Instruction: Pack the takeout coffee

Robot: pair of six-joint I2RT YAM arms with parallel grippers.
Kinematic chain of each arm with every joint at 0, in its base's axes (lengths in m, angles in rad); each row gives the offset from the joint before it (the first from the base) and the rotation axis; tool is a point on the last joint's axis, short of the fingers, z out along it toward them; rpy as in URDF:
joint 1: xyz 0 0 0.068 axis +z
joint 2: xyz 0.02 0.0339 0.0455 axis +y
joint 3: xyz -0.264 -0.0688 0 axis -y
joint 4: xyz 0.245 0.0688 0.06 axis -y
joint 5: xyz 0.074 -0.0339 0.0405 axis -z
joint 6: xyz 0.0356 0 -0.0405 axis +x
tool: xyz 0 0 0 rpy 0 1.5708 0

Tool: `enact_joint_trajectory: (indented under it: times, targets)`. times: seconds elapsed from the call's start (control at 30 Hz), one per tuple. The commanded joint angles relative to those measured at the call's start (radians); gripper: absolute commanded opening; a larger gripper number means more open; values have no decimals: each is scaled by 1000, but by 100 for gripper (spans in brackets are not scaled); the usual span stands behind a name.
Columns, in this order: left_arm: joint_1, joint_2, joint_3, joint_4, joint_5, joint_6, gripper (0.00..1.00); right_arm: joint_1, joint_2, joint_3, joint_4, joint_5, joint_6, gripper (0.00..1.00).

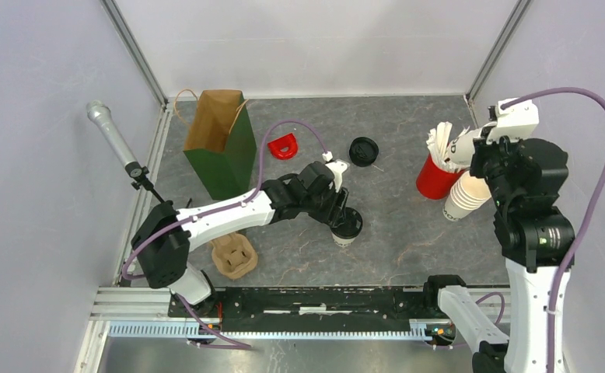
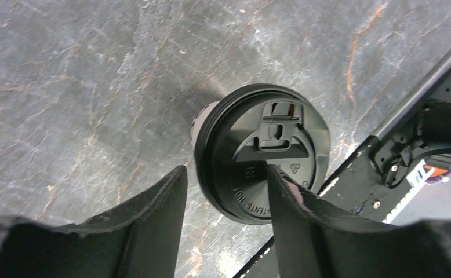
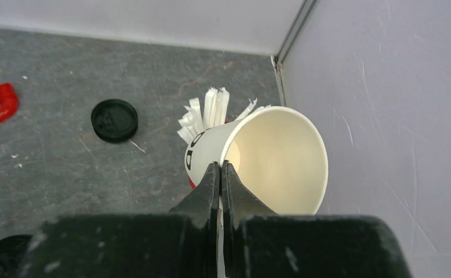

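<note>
**Worktop stock: coffee packing**

Lidded coffee cup (image 1: 347,225): upright, mid worktop (image 1: 408,241), toward front rail.
L pincer (image 2: 224,174): released, fingers spread astride lid's near edge.
R pincer (image 3: 223,171): clenched on wall of unlidded cream cup (image 3: 275,156), held tilted in air over red cup w/ white sticks (image 1: 437,180).
Loose black lid (image 1: 364,150): flat, rear centre.
Green paper bag (image 1: 222,148): open, rear left.
Cardboard carrier (image 1: 233,256): front left.

White arm links (image 1: 229,211), black joint housings (image 1: 534,233), lilac cables (image 1: 564,91), matte black tapered claw fingers (image 2: 153,214)
</note>
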Motion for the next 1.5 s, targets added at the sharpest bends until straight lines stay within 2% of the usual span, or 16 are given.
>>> enact_joint_trajectory:
  times: [0.0,0.3,0.67,1.07,1.37,1.47]
  targets:
    - [-2,28,18,89,63,-82,55,3,-30,-11,97,-65,20,0]
    - [-2,80,18,211,126,-152,35,4,-56,-37,127,-102,23,0]
    - [-1,197,71,348,211,-196,21,3,-67,-54,144,-114,23,0]
    - [-3,308,129,622,277,-258,14,8,-68,-70,154,-103,19,0]
    - [-5,391,161,793,309,-315,14,9,-59,-91,165,-99,17,0]
    - [-6,413,169,806,320,-324,16,13,-58,-95,167,-97,17,0]
